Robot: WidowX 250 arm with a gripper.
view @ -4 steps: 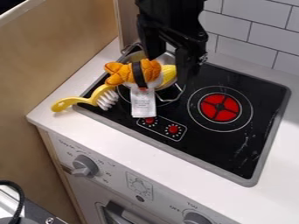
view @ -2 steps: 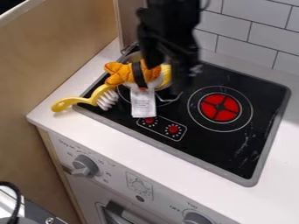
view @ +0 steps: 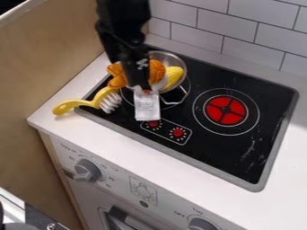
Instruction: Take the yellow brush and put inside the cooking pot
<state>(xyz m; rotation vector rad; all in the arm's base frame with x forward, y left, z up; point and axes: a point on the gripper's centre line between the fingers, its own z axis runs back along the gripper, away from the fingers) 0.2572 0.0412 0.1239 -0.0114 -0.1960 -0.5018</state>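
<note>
Yellow brush (view: 91, 103) hasn't moved: across the cooktop's (view: 210, 166) near-left corner, handle on the tabletop (view: 51, 117), outside the pot (view: 184, 67). Pincer (view: 128, 74) swung left, over the orange toy (view: 157, 71) (closer to the brush, so probably lining up). It's open. It hides part of the toy; brush-toy contact unclear.

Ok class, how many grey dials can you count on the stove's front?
2. One dial is near the left end; the other dial is at the picture's bottom edge, right of the handle. More may lie out of view.
</note>
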